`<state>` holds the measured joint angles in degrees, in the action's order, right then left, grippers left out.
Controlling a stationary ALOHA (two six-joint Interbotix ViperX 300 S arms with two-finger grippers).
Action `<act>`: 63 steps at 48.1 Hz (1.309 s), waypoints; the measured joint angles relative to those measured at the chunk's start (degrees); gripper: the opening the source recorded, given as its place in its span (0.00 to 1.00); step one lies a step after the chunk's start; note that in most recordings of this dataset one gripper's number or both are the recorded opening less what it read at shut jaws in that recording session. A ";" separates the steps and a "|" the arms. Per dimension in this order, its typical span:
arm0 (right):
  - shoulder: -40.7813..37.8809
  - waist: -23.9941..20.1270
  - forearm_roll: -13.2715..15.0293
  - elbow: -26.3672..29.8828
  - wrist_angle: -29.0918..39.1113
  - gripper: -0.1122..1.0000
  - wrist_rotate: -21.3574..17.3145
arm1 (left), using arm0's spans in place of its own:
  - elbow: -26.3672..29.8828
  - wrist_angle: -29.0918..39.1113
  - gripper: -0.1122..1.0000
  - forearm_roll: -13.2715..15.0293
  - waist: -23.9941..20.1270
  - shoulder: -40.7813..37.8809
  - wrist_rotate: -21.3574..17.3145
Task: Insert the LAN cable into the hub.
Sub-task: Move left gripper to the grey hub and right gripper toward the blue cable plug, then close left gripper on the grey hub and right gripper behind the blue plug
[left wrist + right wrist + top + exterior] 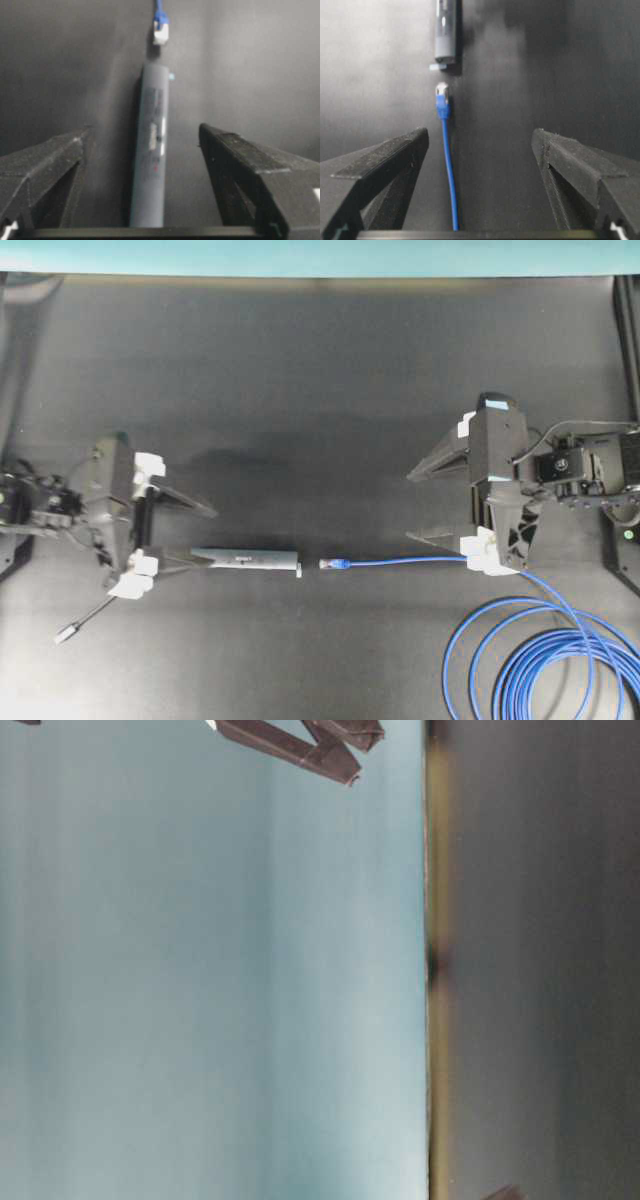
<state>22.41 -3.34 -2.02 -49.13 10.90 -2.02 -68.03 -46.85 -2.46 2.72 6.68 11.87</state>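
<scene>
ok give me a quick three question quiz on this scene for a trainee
1. True or false: the cable plug is seated in the hub.
2. Which gripper is nearest the hub: A) left B) right?
3. Fill in: both grippers are ____.

Key:
1. False; a gap of bare table separates the plug from the hub.
2. A.
3. Open; neither holds anything.
</scene>
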 measured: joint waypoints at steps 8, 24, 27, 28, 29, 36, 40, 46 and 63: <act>0.09 0.00 0.00 0.00 -0.09 0.83 -1.49 | 0.44 -6.94 0.82 0.00 0.70 -6.77 0.26; 0.09 0.09 0.00 -0.09 -0.09 0.83 -3.16 | 5.19 -13.10 0.82 0.00 2.02 -18.02 0.26; 0.09 0.00 0.00 -0.09 -0.18 0.83 -3.25 | 5.71 -13.18 0.81 0.00 2.29 -19.60 0.35; 0.09 0.00 0.00 0.00 -0.18 0.83 -3.16 | 5.80 -13.27 0.81 0.00 2.37 -20.13 0.35; 0.09 0.00 0.00 -0.09 -0.18 0.83 -3.25 | 6.06 -13.36 0.81 0.00 2.46 -20.74 0.26; 0.00 0.09 0.00 0.00 -0.18 0.83 -3.69 | 6.68 -14.41 0.76 0.00 2.64 -23.20 0.26; 0.00 0.09 -0.09 0.00 -0.18 0.83 -4.39 | 6.77 -14.68 0.73 0.00 2.64 -23.82 0.26; -0.09 0.00 -0.09 -0.09 -0.18 0.82 -4.75 | 7.03 -14.85 0.66 0.00 2.72 -24.52 0.18; -0.26 -1.05 -0.09 -2.11 -3.43 0.82 -4.92 | 7.03 -12.30 0.36 0.00 2.55 -23.29 -1.58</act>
<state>22.15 -4.39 -2.11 -51.24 7.47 -6.94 -61.00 -59.15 -2.46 5.27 -16.61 10.28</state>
